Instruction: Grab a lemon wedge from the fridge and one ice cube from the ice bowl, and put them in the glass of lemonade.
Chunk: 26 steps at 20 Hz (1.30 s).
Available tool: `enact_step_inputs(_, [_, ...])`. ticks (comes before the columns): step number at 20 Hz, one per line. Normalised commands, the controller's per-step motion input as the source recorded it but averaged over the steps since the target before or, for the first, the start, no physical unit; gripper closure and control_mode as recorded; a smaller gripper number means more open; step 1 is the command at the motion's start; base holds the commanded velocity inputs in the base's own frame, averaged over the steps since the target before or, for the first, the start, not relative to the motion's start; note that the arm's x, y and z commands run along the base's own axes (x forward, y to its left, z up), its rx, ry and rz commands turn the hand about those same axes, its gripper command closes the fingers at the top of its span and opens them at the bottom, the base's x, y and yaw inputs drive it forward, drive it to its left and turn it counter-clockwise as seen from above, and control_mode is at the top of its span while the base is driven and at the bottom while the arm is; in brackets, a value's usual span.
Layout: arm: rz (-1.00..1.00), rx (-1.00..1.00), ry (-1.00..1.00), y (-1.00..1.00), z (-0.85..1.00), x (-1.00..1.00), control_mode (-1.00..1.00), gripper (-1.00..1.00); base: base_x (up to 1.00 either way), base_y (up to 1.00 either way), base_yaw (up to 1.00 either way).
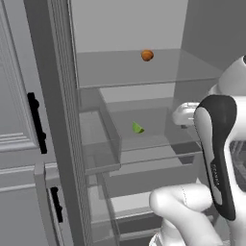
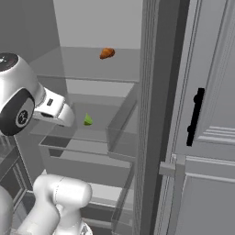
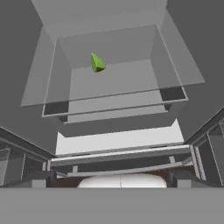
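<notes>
The fridge (image 1: 54,120) stands open, its glass shelves showing. A tiny yellow-green lemon wedge (image 1: 138,128) (image 2: 87,120) (image 3: 97,63) lies on the middle glass shelf, toward the back. My gripper (image 1: 181,115) (image 2: 68,117) (image 3: 114,180) hovers in front of that shelf, to the right of the wedge and well short of it. Its jaws are open wide with nothing between them, and the dark fingertips (image 3: 42,178) sit far apart at the bottom of the hand view. The ice bowl and the glass of lemonade are out of view.
A small golden-brown croissant rests on the shelf above. A clear bin (image 1: 103,144) (image 2: 120,133) hangs on the door side of the wedge's shelf. Panelled cabinets with black handles (image 1: 36,122) (image 2: 195,117) flank the fridge. A lower drawer (image 3: 118,140) sits beneath.
</notes>
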Motion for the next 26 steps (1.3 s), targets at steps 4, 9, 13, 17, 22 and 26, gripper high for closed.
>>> enact_step_inputs(4, [0.06,-0.09,0.00,0.01,-0.58,0.07,-1.00,-1.00,0.00,0.00,0.00])
enact_step_inputs(9, [0.01,-0.06,0.00,0.02,-0.20,0.48,-1.00,-1.00,0.00,0.00,0.00])
enact_step_inputs(13, [-0.07,-0.03,0.00,0.14,-0.09,0.43,-1.00,-1.00,0.00,0.00,0.00])
enact_step_inputs(17, [-0.02,0.00,0.00,0.55,-0.34,0.49,-1.00,-1.00,0.00,0.00,0.00])
enact_step_inputs(22, [0.09,0.00,0.00,0.07,-0.57,0.70,-1.00,-1.00,0.00,0.00,0.00])
enact_step_inputs(26, [0.03,0.00,0.00,-0.19,-0.30,0.57,-1.00,-1.00,0.00,0.00,0.00])
